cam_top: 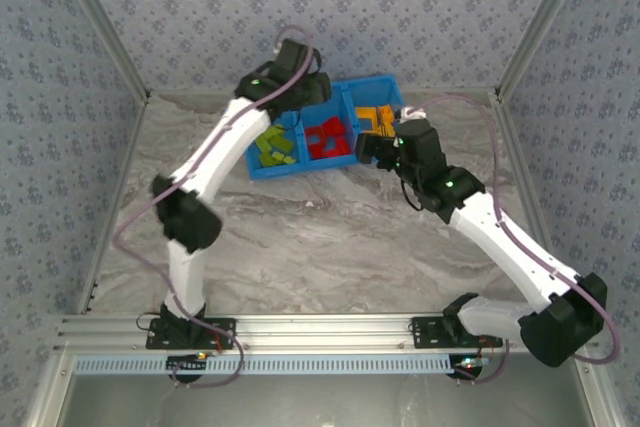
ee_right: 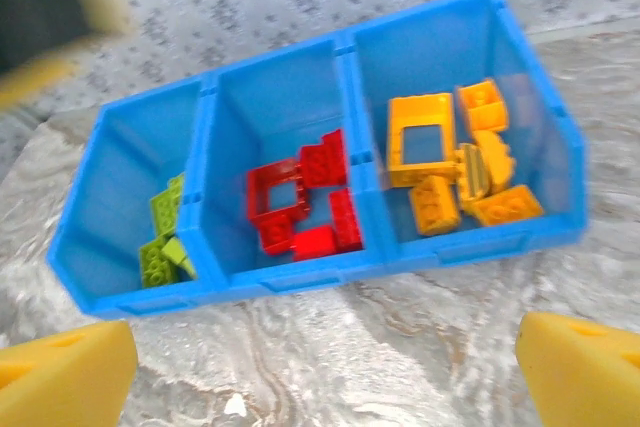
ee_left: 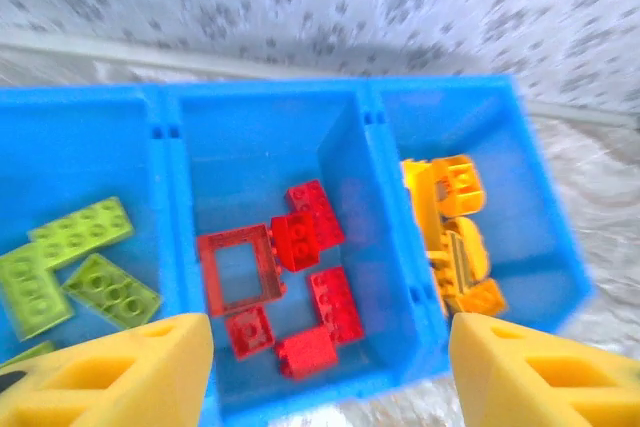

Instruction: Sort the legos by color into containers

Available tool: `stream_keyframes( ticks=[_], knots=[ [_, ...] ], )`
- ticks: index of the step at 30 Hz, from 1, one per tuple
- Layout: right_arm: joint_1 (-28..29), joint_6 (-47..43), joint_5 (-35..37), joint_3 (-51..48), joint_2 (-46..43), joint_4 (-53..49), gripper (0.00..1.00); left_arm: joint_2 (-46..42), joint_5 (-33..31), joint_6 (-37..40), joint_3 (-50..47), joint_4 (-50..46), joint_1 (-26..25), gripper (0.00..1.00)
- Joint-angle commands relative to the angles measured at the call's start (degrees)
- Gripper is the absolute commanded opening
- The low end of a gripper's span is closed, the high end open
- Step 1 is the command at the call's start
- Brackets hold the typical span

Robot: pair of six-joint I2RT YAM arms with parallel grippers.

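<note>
Blue bin [ee_right: 300, 277] stands far-centre on the table [cam_top: 300, 237]. Legos lie sorted inside it: green [ee_right: 165, 237] left, red [ee_right: 305, 207] middle, orange-yellow [ee_right: 450, 162] right. No stray is seen, so sorting is judged complete. Left arm [cam_top: 215, 147] rears over the bin's left end and right arm [cam_top: 500, 232] stops near its right end. Left gripper [ee_left: 330, 347] and right gripper [ee_right: 320, 347] both gape wide, empty.

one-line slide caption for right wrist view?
Blue bin with green legos, red legos, orange legos in separate compartments; right gripper open.

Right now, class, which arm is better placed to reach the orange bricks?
Right, probably: its open tool hovers nearest the orange bricks, while the left tool hangs over the red bricks.
</note>
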Motion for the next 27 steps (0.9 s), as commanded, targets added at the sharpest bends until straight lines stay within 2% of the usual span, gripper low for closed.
stream_keyframes(
  ticks=[1, 5, 9, 11, 14, 15, 18, 20, 22, 27],
  knots=[
    [-1.78, -0.02, 4.45, -1.78, -4.46, -5.57, 1.0, -12.73, -0.04, -0.12, -12.22, -1.66, 0.9, 0.97],
    [-1.98, -1.45, 7.84, -4.54, -8.94, -8.26, 1.0, -30.46, 2.95, 2.32, -34.64, -0.72, 2.45, 0.98],
    [-1.69, 1.44, 15.12, -7.74, -14.52, -12.76, 1.0, -49.47, 3.43, 3.26, -54.91, 0.81, 4.88, 0.98],
    [-1.9, 4.55, 19.26, -9.74, -17.81, -14.91, 1.0, -57.12, -1.9, 2.75, -61.16, -0.85, 5.17, 0.98],
    [-3.32, 4.24, 23.56, -13.94, -20.61, -14.83, 1.0, -65.84, -18.08, -1.17, -68.22, -3.15, 5.32, 0.98],
    [-4.59, 0.26, 23.15, -16.59, -21.2, -10.58, 1.0, -68.72, -23.25, -0.63, -71.97, -0.95, 5.64, 0.98],
    [-7.65, -10.98, 22.92, -26.03, -21.73, 3.36, 1.0, -76.61, -25.73, 13.35, -86.77, 17.86, 7.37, 0.98],
    [-9.36, -16.48, 22.85, -31.41, -21.11, 11.24, 1.0, -78.16, -27.78, 16.65, -94.15, 26.89, 9.06, 0.98],
    [-11.77, -18.23, 22.05, -34.43, -19.85, 16.03, 1.0, -75.5, -25.9, 22.08, -98.47, 33.99, 11.68, 0.98],
    [-18.54, -19.93, 16.22, -42.45, -15.69, 31.12, 1.0, -61.54, -14.5, 27.62, -101.34, 46.75, 20.2, 0.98]
  ],
)
